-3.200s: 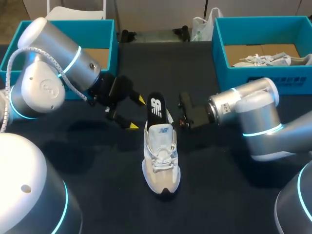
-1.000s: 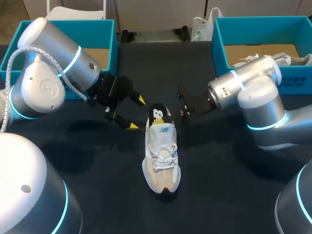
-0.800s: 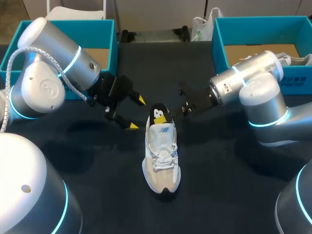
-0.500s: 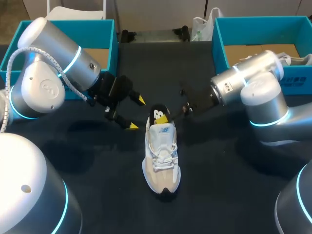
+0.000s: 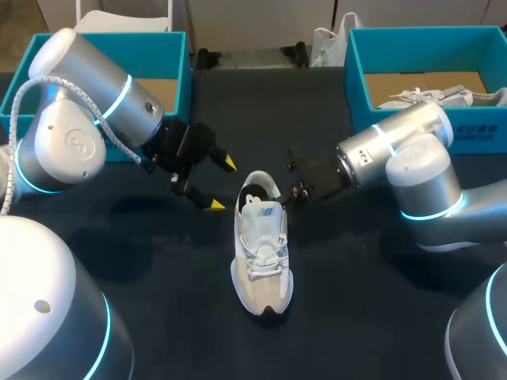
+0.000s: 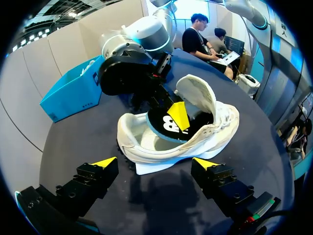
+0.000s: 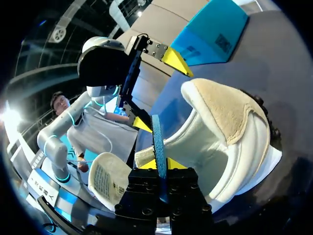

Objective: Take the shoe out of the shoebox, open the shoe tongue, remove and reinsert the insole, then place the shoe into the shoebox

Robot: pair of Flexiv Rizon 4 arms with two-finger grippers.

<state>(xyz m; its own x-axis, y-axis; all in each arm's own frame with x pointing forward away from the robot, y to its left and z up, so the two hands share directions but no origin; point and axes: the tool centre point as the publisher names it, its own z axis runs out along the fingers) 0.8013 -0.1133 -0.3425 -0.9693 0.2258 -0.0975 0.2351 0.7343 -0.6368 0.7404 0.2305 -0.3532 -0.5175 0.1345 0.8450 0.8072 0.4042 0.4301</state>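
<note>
A white and beige sneaker [image 5: 261,253] lies mid-table with its toe toward me. Its black insole [image 5: 253,192] with a blue edge [image 7: 157,139] sits slanted in the heel opening, partly inside the shoe. My right gripper [image 5: 287,192] is at the heel from the right, shut on the insole's edge [image 7: 161,165]; one of its yellow tips rests on the insole [image 6: 168,125]. My left gripper [image 5: 219,184] hangs open just left of the heel, with the shoe [image 6: 181,132] ahead of its spread fingers [image 6: 155,164] and nothing between them.
A teal shoebox [image 5: 176,55] stands at the back left behind my left arm. A second teal box [image 5: 356,87] at the back right holds another white shoe [image 5: 432,96]. Dark tabletop lies bare around the sneaker.
My right gripper has closed on the insole and lowered it from standing behind the heel to deeper into the shoe. The left arm has not moved.
</note>
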